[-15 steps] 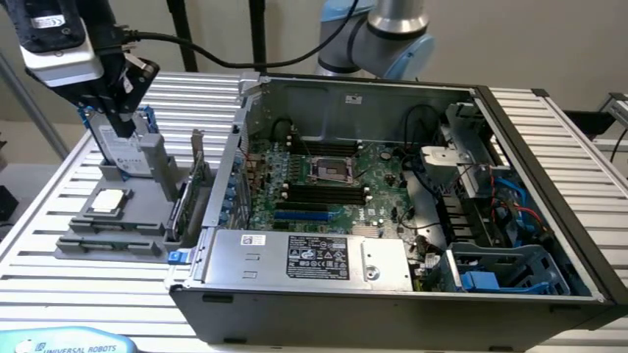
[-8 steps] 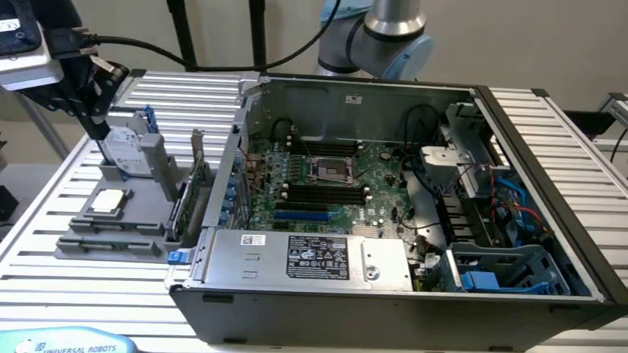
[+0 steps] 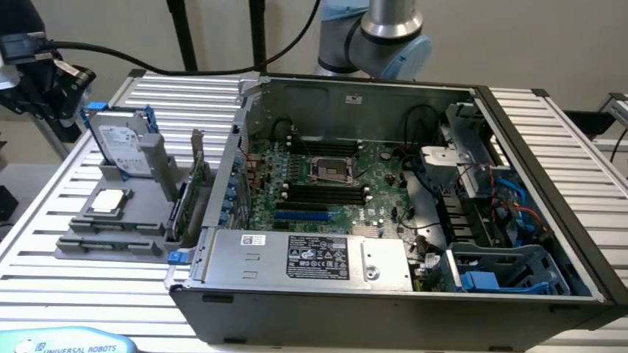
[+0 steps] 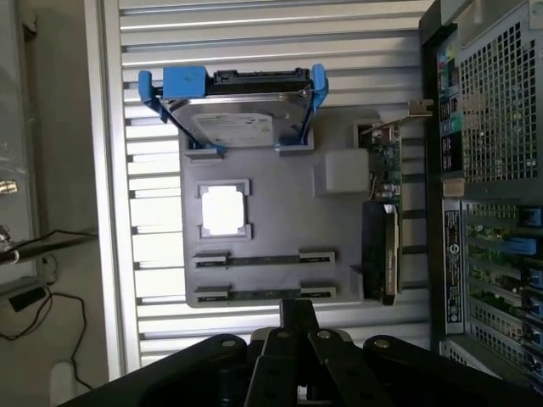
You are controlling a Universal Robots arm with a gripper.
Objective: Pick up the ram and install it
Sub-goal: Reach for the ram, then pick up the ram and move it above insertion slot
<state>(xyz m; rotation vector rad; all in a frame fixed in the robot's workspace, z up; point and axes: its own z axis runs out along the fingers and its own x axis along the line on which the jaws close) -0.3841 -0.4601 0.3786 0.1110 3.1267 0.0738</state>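
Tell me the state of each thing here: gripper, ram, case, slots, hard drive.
gripper, shut, empty, above the gray holder
ram, two sticks seated in the gray holder, untouched
computer case, side open
memory slots, empty
hard drive, upright in its blue caddy

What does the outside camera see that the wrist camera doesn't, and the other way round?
Exterior view: the motherboard inside the case, and the power supply.
Wrist view: a thin cable beside the table.
Both: the case, the grey tray, the hard drive in its blue frame, and the silver chip.
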